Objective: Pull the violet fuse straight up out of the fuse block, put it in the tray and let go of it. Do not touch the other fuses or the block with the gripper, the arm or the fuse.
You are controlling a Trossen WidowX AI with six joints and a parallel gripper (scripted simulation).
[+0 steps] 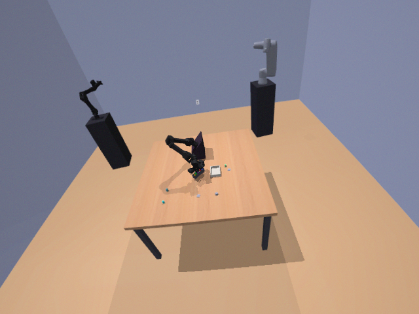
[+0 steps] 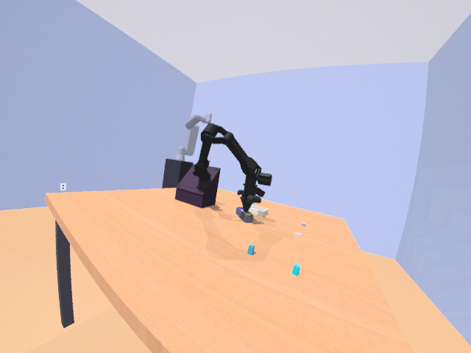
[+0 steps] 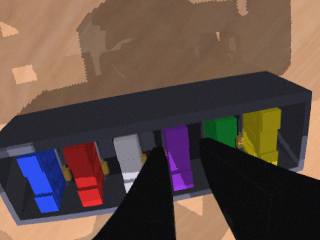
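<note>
The violet fuse [image 3: 178, 155] stands in the dark fuse block [image 1: 194, 176] [image 2: 243, 216] [image 3: 125, 107], between the white fuse [image 3: 129, 150] and the green fuse [image 3: 221, 131]. My gripper [image 2: 246, 209] [image 3: 182, 152] points down over the block, its fingers parted a little. In the wrist view one fingertip shows on each side of the violet fuse, with gaps between; nothing is held. The right fingertip overlaps the green fuse's edge in that view; whether they touch cannot be told. The pale tray [image 1: 215, 175] [image 2: 260, 211] stands beside the block.
The blue [image 3: 44, 175], red [image 3: 84, 170] and yellow [image 3: 270, 130] fuses are also in the block. Two cyan pieces [image 2: 251, 249] [image 2: 296, 269], grey pieces [image 1: 198, 195] [image 1: 216, 193] and a green piece [image 1: 225, 165] lie on the table. A dark purple wedge [image 1: 200, 151] [image 2: 193, 190] stands by the arm's base.
</note>
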